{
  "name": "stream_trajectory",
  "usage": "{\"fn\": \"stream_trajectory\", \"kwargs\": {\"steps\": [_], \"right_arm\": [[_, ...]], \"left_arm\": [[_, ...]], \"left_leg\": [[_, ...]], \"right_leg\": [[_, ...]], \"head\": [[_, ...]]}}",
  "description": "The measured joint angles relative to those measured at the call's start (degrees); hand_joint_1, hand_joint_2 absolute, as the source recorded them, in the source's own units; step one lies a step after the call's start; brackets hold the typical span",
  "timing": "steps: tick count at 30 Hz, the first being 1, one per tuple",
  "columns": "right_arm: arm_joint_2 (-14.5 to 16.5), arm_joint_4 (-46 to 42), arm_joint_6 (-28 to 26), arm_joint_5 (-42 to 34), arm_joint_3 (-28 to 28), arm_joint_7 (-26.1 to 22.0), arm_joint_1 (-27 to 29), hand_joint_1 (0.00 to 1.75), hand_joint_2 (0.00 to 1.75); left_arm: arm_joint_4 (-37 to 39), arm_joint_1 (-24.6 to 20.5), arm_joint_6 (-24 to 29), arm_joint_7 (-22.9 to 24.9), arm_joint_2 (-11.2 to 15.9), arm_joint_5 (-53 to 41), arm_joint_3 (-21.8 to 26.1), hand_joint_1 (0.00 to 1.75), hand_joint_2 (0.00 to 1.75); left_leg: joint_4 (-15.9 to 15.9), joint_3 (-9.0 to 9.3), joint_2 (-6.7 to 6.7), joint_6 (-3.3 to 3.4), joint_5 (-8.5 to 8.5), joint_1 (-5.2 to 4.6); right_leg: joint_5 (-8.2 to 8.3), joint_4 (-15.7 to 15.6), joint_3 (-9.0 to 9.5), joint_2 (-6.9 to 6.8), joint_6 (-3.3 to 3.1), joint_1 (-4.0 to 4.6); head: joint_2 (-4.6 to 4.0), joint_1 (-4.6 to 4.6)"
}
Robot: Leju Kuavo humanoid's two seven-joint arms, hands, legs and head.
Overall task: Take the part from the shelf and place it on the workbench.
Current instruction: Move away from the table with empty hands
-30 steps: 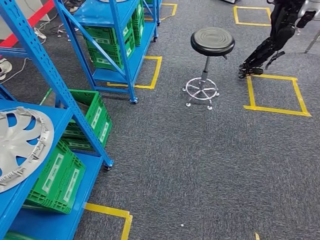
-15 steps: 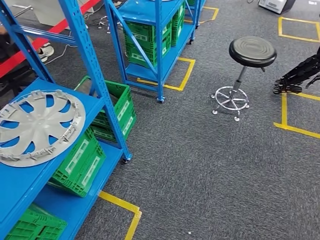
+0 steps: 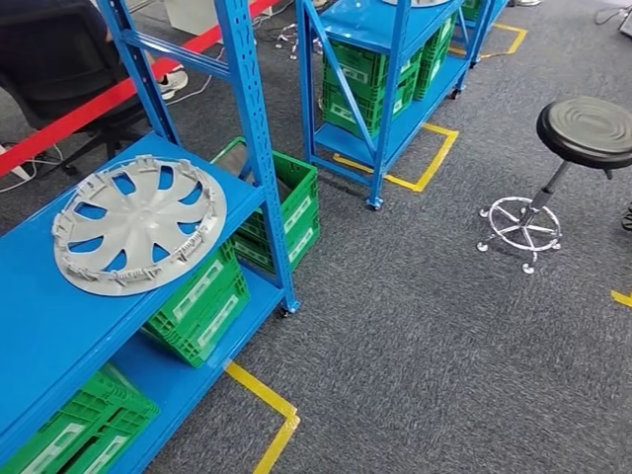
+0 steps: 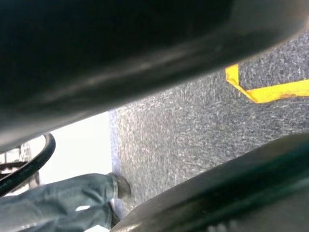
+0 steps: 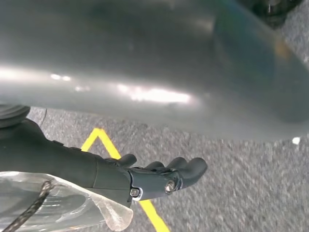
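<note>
The part is a silver wheel cover lying flat on the upper deck of the near blue shelf at the left of the head view. Nothing touches it. In the right wrist view my right hand hangs over grey carpet with its dark fingers stretched out and nothing in them.
Green crates fill the shelf's lower decks, and another crate sits behind the blue upright. A second blue shelf stands further back. A black stool is at the right. Yellow floor tape marks the carpet. A person's leg is close by.
The camera has swung left: the shelf and wheel cover have slid from the left edge further into the picture, and the stool has shifted to the right edge. The things themselves have not moved.
</note>
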Motion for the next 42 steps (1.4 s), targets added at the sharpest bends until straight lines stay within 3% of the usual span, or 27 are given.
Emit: {"fn": "stream_trajectory", "kwargs": {"steps": [1,3,5,7,8,9,11,13,14,16,18,20,22,23,25,27,29,31,33,35,37,38,39,40,42], "right_arm": [[0.0,0.0,0.0,-0.08,0.0,-0.03,-0.03,0.0,0.0],[0.01,0.0,0.01,-0.32,-0.01,-0.24,0.01,0.0,0.0],[0.0,0.0,0.06,-0.62,-0.05,-0.47,0.28,0.0,0.0],[0.0,0.0,0.15,-0.83,-0.13,-0.66,0.55,0.0,0.0],[0.01,0.0,0.2,-0.86,-0.16,-0.77,0.58,0.0,0.0],[0.02,0.0,0.27,-0.89,-0.19,-0.85,0.55,0.0,0.0],[0.05,0.01,0.4,-0.88,-0.2,-0.94,0.51,0.0,0.0],[0.1,0.02,0.52,-0.85,-0.21,-0.96,0.51,0.0,0.0],[0.13,0.02,0.57,-0.82,-0.22,-0.97,0.46,0.0,0.0],[0.13,0.01,0.66,-0.77,-0.23,-0.99,0.2,0.0,0.0],[0.13,0.01,0.77,-0.7,-0.24,-1.07,0.02,0.0,0.0],[0.13,0.02,0.85,-0.37,-0.24,-1.14,0.17,0.0,0.0],[0.13,0.04,0.81,0.53,-0.17,-1.17,0.52,0.0,0.0],[0.12,0.04,0.75,1.09,-0.06,-1.22,0.67,0.0,0.0],[0.11,0.04,0.66,1.92,0.26,-1.37,0.74,0.0,0.0],[0.11,0.11,0.68,2.21,0.46,-1.53,0.69,0.0,0.0],[0.12,0.2,0.7,2.32,0.64,-1.69,0.65,0.0,0.0],[0.13,0.22,0.65,2.35,0.86,-1.85,0.61,0.0,0.0],[0.13,0.22,0.6,2.34,0.98,-2.02,0.61,0.0,0.0],[0.13,0.22,0.6,2.34,1.01,-2.12,0.74,0.0,0.0],[0.13,0.22,0.61,2.34,1.03,-2.13,0.89,0.0,0.0],[0.13,0.22,0.61,2.34,1.03,-2.13,0.89,0.0,0.0],[0.13,0.22,0.61,2.34,1.05,-2.13,0.84,0.0,0.0],[0.13,0.22,0.61,2.35,1.08,-2.13,0.76,0.0,0.0],[0.14,0.25,0.61,2.35,1.13,-2.14,0.69,0.0,0.0]], "left_arm": [[0.0,0.13,0.2,-0.45,-0.01,0.46,0.15,0.0,0.0],[-0.01,0.15,0.56,-1.8,-0.02,1.84,0.77,0.0,0.0],[-0.01,0.02,1.07,-3.47,-0.04,2.99,1.59,0.0,0.0],[-0.01,0.08,1.62,-4.75,-0.06,3.61,2.34,0.0,0.0],[-0.01,0.2,1.85,-5.11,-0.07,3.74,2.68,0.0,0.0],[-0.01,0.31,2.05,-5.35,-0.06,3.81,2.97,0.0,0.0],[-0.01,0.34,2.25,-5.58,-0.04,3.78,3.31,0.0,0.0],[-0.01,0.12,2.34,-5.81,-0.1,3.69,3.5,0.0,0.0],[-0.01,0.08,2.39,-5.91,-0.13,3.61,3.59,0.0,0.0],[-0.01,0.3,2.51,-6.01,-0.17,3.41,3.73,0.0,0.0],[0.0,0.4,2.66,-5.99,-0.21,3.24,3.8,0.0,0.0],[0.01,0.2,2.71,-5.96,-0.33,3.22,3.87,0.0,0.0],[0.01,0.11,2.65,-5.95,-0.44,3.29,4.01,0.0,0.0],[0.01,0.16,2.56,-5.95,-0.46,3.33,4.08,0.0,0.0],[0.01,0.23,2.28,-5.95,-0.48,3.36,4.17,0.0,0.0],[0.01,0.13,2.02,-5.95,-0.51,3.28,4.19,0.0,0.0],[0.01,0.07,1.9,-5.95,-0.52,3.14,4.19,0.0,0.0],[0.01,0.19,1.87,-5.95,-0.48,3.01,4.19,0.0,0.0],[0.01,0.23,1.86,-5.95,-0.47,2.88,4.2,0.0,0.0],[0.01,0.08,1.84,-5.95,-0.51,2.75,4.2,0.0,0.0],[0.01,0.04,1.81,-5.95,-0.5,2.7,4.2,0.0,0.0],[0.01,0.12,1.79,-5.95,-0.49,2.7,4.2,0.0,0.0],[0.01,0.21,1.78,-5.95,-0.48,2.69,4.2,0.0,0.0],[0.01,0.29,1.77,-5.95,-0.46,2.69,4.2,0.0,0.0],[0.01,0.23,1.78,-5.95,-0.44,2.69,4.2,0.0,0.0]], "left_leg": [[0.26,-0.21,0.37,-0.27,-0.17,0.02],[3.44,-1.71,3.35,-0.69,-2.14,-0.11],[10.65,-5.14,6.69,-0.96,-5.64,-0.19],[16.09,-7.74,7.59,-1.01,-7.21,-0.15],[15.82,-7.55,7.76,-0.91,-6.38,-0.16],[13.36,-6.26,8.06,-0.69,-4.65,-0.23],[5.48,-2.17,10.38,0.1,-1.21,-0.76],[0.93,0.0,12.46,0.9,-0.24,-1.43],[0.49,0.04,12.56,1.14,-0.46,-1.67],[-0.09,0.14,11.13,1.63,-0.1,-1.48],[-0.86,0.55,9.78,2.21,0.36,-1.0],[-1.1,0.61,8.34,2.6,0.59,-0.73],[-1.07,0.56,6.65,2.7,0.63,-0.71],[-1.03,0.59,5.75,2.66,0.62,-0.68],[-0.79,0.71,4.04,2.42,0.51,-0.57],[-0.19,0.45,2.49,1.8,0.25,-0.56],[0.19,-0.06,1.19,1.04,0.26,-0.48],[0.19,-0.42,0.23,0.37,0.44,-0.26],[2.2,-1.45,2.56,-0.22,-0.85,-0.39],[8.48,-4.43,6.33,-0.67,-4.14,-0.47],[15.25,-7.78,7.58,-0.91,-6.6,-0.29],[16.35,-8.34,7.74,-0.9,-6.4,-0.25],[15.22,-7.79,7.9,-0.79,-5.16,-0.24],[11.89,-6.11,8.46,-0.5,-3.05,-0.33],[4.23,-2.23,11.64,0.52,-0.13,-1.03]], "right_leg": [[0.08,-0.08,0.03,-0.69,-0.43,0.01],[0.15,-0.33,0.18,-2.25,-1.2,0.02],[-0.02,-0.34,0.25,-4.11,-1.66,0.35],[-0.24,-0.34,0.34,-6.05,-1.92,0.63],[-0.35,-0.34,0.45,-6.89,-1.98,0.74],[-0.47,-0.34,0.63,-7.66,-1.99,0.83],[-0.8,-0.33,1.08,-9.02,-1.83,1.06],[-1.12,-0.35,1.35,-10.28,-1.39,1.29],[-1.21,-0.42,1.48,-10.92,-1.12,1.38],[-1.44,-0.61,1.89,-11.7,-0.55,1.37],[-3.12,1.53,1.12,-9.3,-0.01,1.23],[-6.49,8.13,-2.11,-5.65,0.35,0.96],[-8.34,14.21,-5.4,-4.33,0.58,0.81],[-7.57,14.48,-5.86,-4.14,0.66,0.78],[-3.36,8.95,-3.83,-3.39,0.84,0.58],[-0.58,2.2,-0.95,-0.46,0.87,0.14],[-0.55,0.08,0.21,1.23,0.4,0.05],[-0.32,-0.07,0.57,-0.04,-0.43,0.17],[-0.16,-0.36,0.82,-1.62,-1.28,0.1],[-0.31,-0.52,0.99,-3.5,-1.91,0.24],[-0.57,-0.51,1.1,-5.44,-2.15,0.48],[-0.72,-0.5,1.2,-6.34,-2.18,0.57],[-0.87,-0.5,1.38,-7.12,-2.17,0.65],[-1.08,-0.51,1.67,-7.87,-2.12,0.73],[-1.61,-0.53,2.03,-9.2,-1.79,0.97]], "head": [[0.0,-0.02],[0.0,-0.37],[0.0,-0.68],[0.0,-0.69],[0.0,-0.69],[0.0,-0.69],[0.0,-0.69],[0.0,-0.64],[0.0,-0.62],[0.0,-0.62],[0.0,-0.45],[0.0,-0.12],[0.0,0.01],[0.0,0.01],[0.0,0.01],[0.0,0.02],[0.0,0.01],[0.0,0.02],[0.0,-0.29],[0.0,-0.67],[0.0,-0.72],[0.0,-0.73],[0.0,-0.74],[0.0,-0.75],[0.0,-0.75]]}}
